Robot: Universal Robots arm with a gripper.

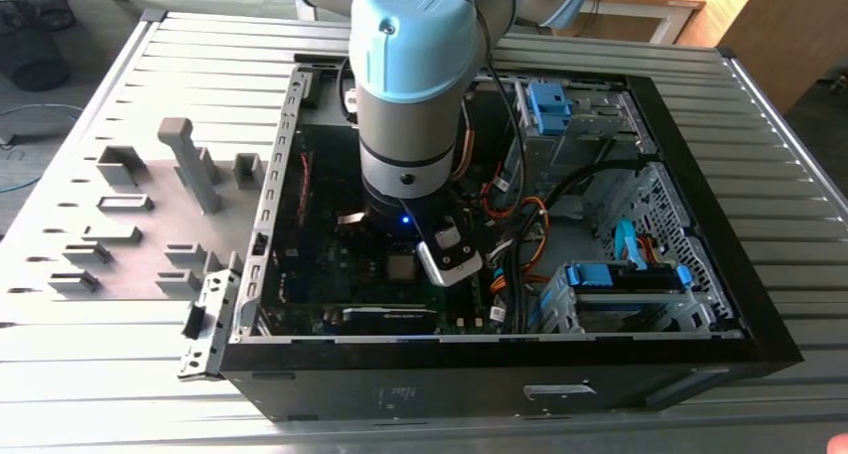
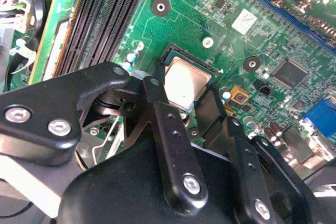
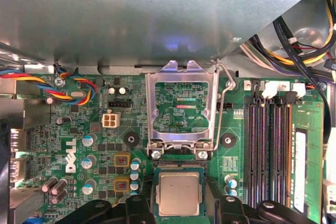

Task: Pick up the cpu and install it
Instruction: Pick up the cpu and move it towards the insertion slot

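Note:
The cpu, a small square chip with a silver-grey top, lies flat in its socket on the green motherboard. It also shows as the cpu in the second wrist view and the cpu under the arm in the exterior view. My gripper is closed on the chip. One black finger sits by one edge and the other finger by the opposite edge, both touching the chip. The metal socket bracket is swung up and open beside the socket, its wire lever raised.
The arm reaches down into the open computer case. Memory slots run beside the socket, with cable bundles nearby. Blue drive cages fill the case's right. Grey holder frames stand on the table to the exterior view's left.

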